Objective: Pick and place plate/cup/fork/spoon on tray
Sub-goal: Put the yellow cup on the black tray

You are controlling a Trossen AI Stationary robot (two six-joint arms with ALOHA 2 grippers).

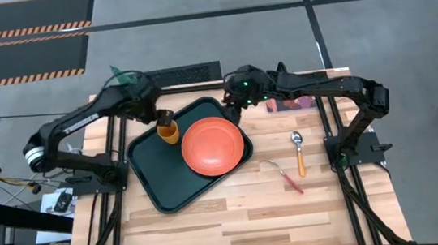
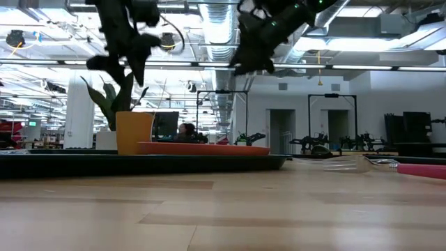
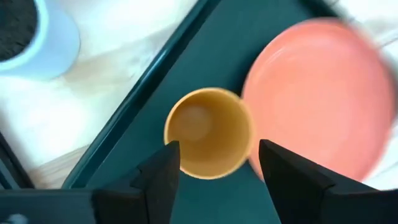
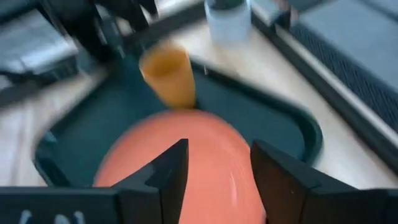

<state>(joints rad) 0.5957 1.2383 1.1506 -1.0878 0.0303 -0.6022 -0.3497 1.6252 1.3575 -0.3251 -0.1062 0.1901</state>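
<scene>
The dark green tray [image 1: 155, 174] lies on the table's left half. The orange-red plate [image 1: 213, 145] lies flat in the tray's right part. The orange-yellow cup [image 1: 169, 132] stands upright on the tray's far part, beside the plate. My left gripper [image 3: 217, 168] is open and raised above the cup [image 3: 208, 132], with one finger on either side of it and clear of it [image 2: 132, 73]. My right gripper [image 4: 217, 168] is open and empty above the plate's far edge [image 4: 186, 155]. The spoon [image 1: 299, 151] and the fork [image 1: 283, 174] lie on the bare wood to the right of the tray.
A white pot [image 3: 31, 37] with a green plant [image 2: 111, 97] stands off the tray's far left corner. A reddish picture card [image 1: 290, 103] lies at the far edge under my right arm. Bare wood lies along the table's near side.
</scene>
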